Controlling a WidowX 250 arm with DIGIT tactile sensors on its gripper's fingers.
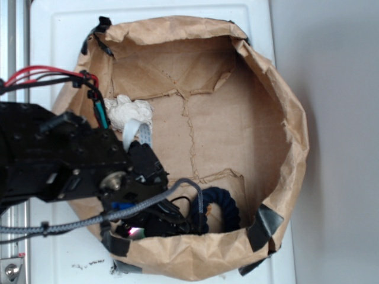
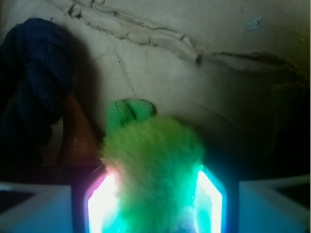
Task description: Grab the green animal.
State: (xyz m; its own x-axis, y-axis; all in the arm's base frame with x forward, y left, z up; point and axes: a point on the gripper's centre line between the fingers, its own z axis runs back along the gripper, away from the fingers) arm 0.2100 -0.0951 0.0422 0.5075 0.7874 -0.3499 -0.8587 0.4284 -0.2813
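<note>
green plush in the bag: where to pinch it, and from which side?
Pinch the fuzzy body across its narrow width, coming straight down from above. The wrist view shows it already between the gripper pads, one on each flank. The flat green flap is too thin, and the rope ring crowds one side.

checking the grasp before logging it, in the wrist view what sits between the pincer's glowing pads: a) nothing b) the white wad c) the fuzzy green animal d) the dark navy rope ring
c: the wrist view shows the green animal filling the gap between the pincer pads, which touch its fur on both sides, while the navy rope ring lies off to the upper left.
</note>
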